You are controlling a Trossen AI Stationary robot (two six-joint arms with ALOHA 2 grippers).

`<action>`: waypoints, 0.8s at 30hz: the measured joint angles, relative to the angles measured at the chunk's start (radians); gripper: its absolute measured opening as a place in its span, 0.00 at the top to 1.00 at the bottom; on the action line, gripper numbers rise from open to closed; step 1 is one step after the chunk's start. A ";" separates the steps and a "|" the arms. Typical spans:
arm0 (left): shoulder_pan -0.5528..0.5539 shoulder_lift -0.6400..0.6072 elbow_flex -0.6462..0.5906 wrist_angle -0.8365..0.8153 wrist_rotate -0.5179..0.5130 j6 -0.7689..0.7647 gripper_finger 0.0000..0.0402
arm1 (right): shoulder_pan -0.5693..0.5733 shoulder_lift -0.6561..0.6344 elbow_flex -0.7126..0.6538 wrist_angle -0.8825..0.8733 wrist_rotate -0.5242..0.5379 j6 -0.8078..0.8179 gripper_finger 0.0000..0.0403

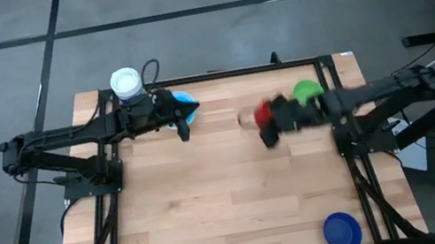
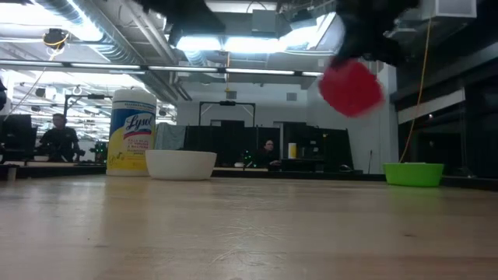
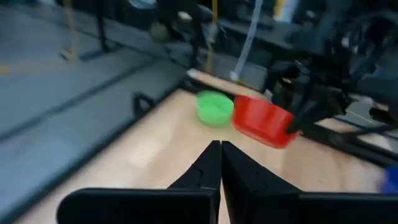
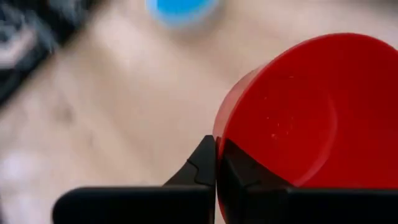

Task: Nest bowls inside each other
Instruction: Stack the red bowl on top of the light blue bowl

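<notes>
1. A wooden table [image 1: 231,200] is seen from straight above, with two dark robot arms reaching in from opposite sides.

2. The right gripper [image 1: 270,127] is over the far middle of the table. Its fingers are pinched together on the rim of the red bowl [image 4: 311,112], which hangs tilted in the air — the low view shows it well above the tabletop, clear of everything below.

3. The left gripper [image 3: 220,163] is near the far left of the table, its two fingers pressed fully together with nothing between them. It sits just beside the light blue bowl [image 1: 187,105], which rests on the table partly hidden under the arm.

4. The green bowl [image 1: 308,90] stands upright on the table near the far right edge, just beyond the right arm's wrist.

5. The dark blue bowl [image 1: 342,231] sits alone near the front right corner, well apart from the others.

6. The light blue bowl, white on the outside, stands upright on the table in the low view, just beside a jar [image 2: 133,132] with a white lid and a yellow label.

7. No bowl is inside another; all four are separate.

8. In the room behind the table — seen only from the low view — a person [image 2: 58,136] sits at the far left.
</notes>
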 joint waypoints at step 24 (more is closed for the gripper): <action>0.070 0.355 0.630 0.026 -0.872 0.708 0.99 | -0.317 0.524 0.649 0.742 0.719 -0.949 1.00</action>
